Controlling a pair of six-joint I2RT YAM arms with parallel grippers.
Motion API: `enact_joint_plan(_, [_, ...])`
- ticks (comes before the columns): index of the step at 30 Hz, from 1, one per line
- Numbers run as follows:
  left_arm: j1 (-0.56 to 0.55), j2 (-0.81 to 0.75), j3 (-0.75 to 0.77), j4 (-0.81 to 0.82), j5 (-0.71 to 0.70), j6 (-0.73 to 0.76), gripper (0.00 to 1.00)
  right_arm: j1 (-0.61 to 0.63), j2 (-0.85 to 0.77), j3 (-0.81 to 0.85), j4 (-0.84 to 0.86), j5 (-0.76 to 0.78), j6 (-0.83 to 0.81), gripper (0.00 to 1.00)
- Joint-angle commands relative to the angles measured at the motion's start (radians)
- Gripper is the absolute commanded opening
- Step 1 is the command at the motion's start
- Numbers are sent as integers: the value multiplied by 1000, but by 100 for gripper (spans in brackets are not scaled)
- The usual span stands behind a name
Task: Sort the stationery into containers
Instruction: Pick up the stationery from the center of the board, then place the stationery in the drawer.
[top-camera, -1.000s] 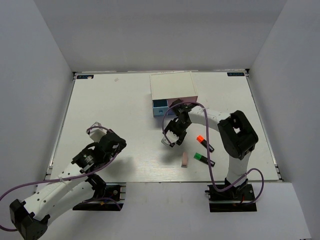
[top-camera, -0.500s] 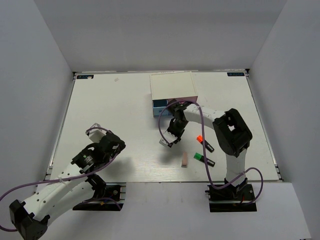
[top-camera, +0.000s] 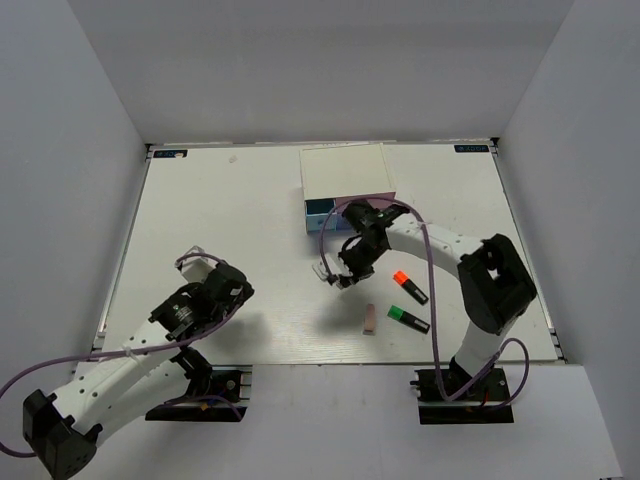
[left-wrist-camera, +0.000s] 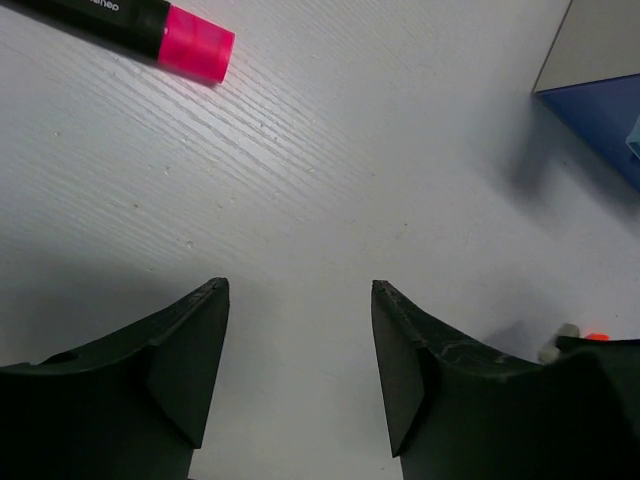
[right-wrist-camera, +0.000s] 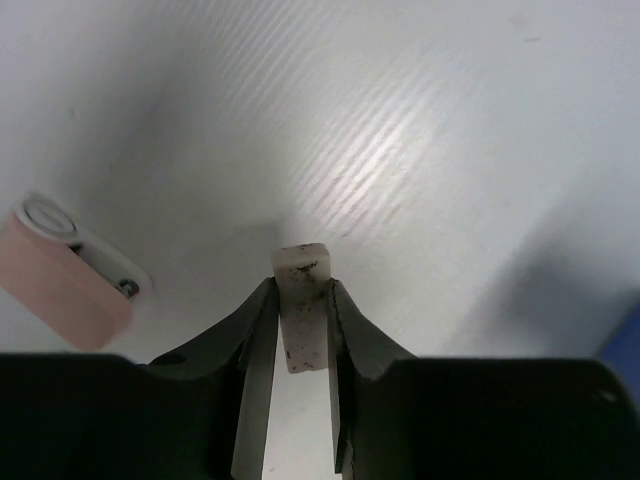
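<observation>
The white table (top-camera: 230, 220) carries everything. The right arm (top-camera: 440, 245) reaches across it from its base at the near edge to just in front of the box (top-camera: 345, 172). Its forearm and purple cable cover most of the drawer fronts, so only the light blue front (top-camera: 320, 210) shows clearly. The left arm (top-camera: 130, 355) lies low over the near left part of the table, well apart from the box. In the top view it hides the pink-capped highlighter (left-wrist-camera: 180, 40), which the left wrist view shows lying flat ahead of the left claw (left-wrist-camera: 300, 290). That claw hangs with its fingers apart and only bare table between them. The orange-red-capped highlighter (top-camera: 408, 286) and the green-capped highlighter (top-camera: 408, 319) lie near each other on the open table right of centre. The small pink stapler lies just left of the green one. The right claw (right-wrist-camera: 302, 300) is clamped on a pale eraser block (right-wrist-camera: 300, 262), which stands out past the fingertips above the table. A second ago that claw stood wider, and the right elbow was nearer the middle; it has since swung out toward the right edge. The loose highlighters and the stapler lie as before, and the left arm has barely shifted.
</observation>
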Motion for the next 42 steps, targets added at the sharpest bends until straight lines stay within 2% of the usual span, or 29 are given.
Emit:
enact_joint_plan(1, [1, 14, 33, 11, 0, -44, 70, 0, -111, 92, 73, -148, 405, 8])
enact_joint_plan(6, [1, 81, 33, 42, 43, -79, 78, -8, -177, 172, 214, -234, 635, 5])
enact_joint_plan(10, [1, 116, 64, 42, 52, -79, 78, -17, -191, 239, 340, -247, 838, 5])
enact_joint_plan(15, [1, 125, 64, 42, 63, -79, 78, -40, -170, 265, 544, -191, 986, 5])
enact_joint_plan(20, [1, 106, 55, 42, 63, -88, 78, -67, -105, 291, 615, -135, 1009, 5])
enact_joint_plan(36, [1, 87, 35, 33, 81, -98, 78, -126, 22, 305, 718, -101, 1029, 8])
enact_joint_plan(42, [1, 87, 35, 33, 81, -98, 78, -135, 67, 313, 690, -90, 1020, 16])
